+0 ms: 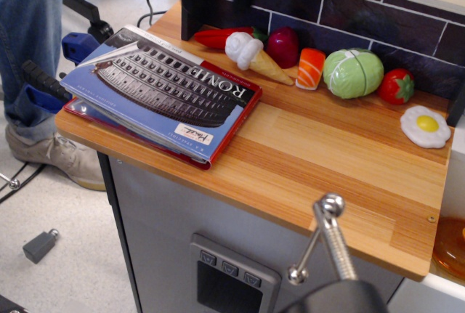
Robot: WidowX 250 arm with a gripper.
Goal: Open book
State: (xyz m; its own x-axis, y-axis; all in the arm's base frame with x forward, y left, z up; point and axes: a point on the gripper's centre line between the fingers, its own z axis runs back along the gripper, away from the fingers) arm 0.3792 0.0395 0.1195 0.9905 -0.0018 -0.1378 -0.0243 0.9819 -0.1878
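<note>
The book [163, 91] lies shut at the left end of the wooden counter [327, 160]. Its blue cover shows the Colosseum and the title "ROME", with red edging and a white label near the front corner. Its left side hangs a little over the counter's edge. My black gripper [216, 4] hangs at the top of the view, behind the book's far corner and above the counter. Its fingers [195, 8] stand apart with nothing between them. It is blurred and partly cut off by the frame's top edge.
Toy foods line the dark tiled back wall: a red pepper [218, 37], an ice cream cone [251, 55], a dark red vegetable [283, 46], a salmon piece [312, 68], a green cabbage [354, 73], a tomato [397, 86] and a fried egg [426, 125]. A metal rod [328, 237] rises in front. A person's leg [29, 44] stands at left.
</note>
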